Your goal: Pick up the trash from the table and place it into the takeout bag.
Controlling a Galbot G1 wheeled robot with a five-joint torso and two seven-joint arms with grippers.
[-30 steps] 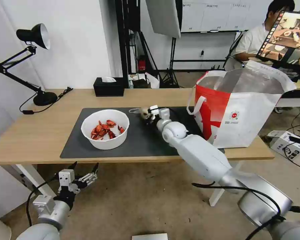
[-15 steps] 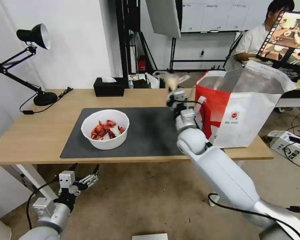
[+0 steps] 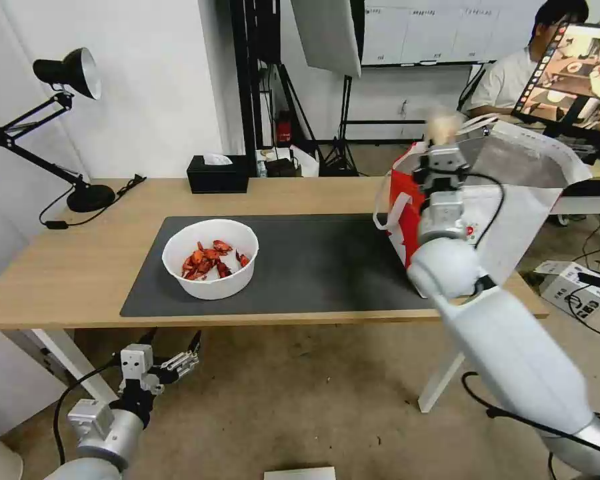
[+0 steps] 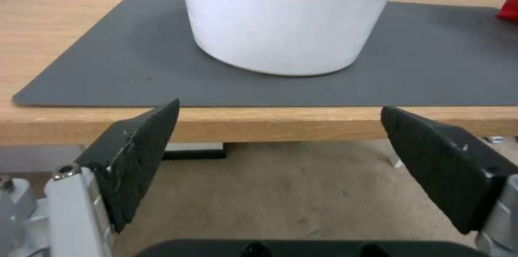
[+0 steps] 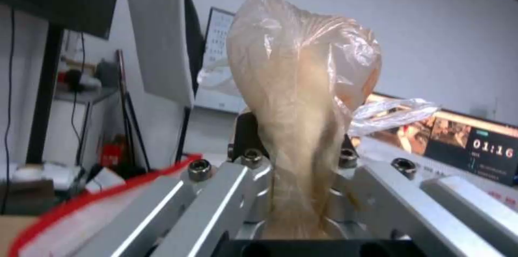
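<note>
My right gripper (image 3: 441,141) is raised at the near rim of the takeout bag (image 3: 513,220), shut on the beige ball in clear wrap (image 3: 441,125). The right wrist view shows that wrapped ball (image 5: 302,99) squeezed between the fingers, with the bag's red rim (image 5: 97,196) below. A white bowl of red crayfish shells (image 3: 211,258) sits on the dark grey mat (image 3: 307,267) of the table (image 3: 67,267). My left gripper (image 3: 170,343) hangs open below the table's front edge; its wrist view faces the bowl (image 4: 286,18).
A black tissue box (image 3: 217,173) and a black desk lamp (image 3: 67,120) stand at the table's back left. Light stands and a seated person with a monitor are behind the bag. The floor lies beneath the left arm.
My right arm has lifted the wrapped ball off the mat and swung it rightward and up to the bag's rim. The left gripper has barely moved.
</note>
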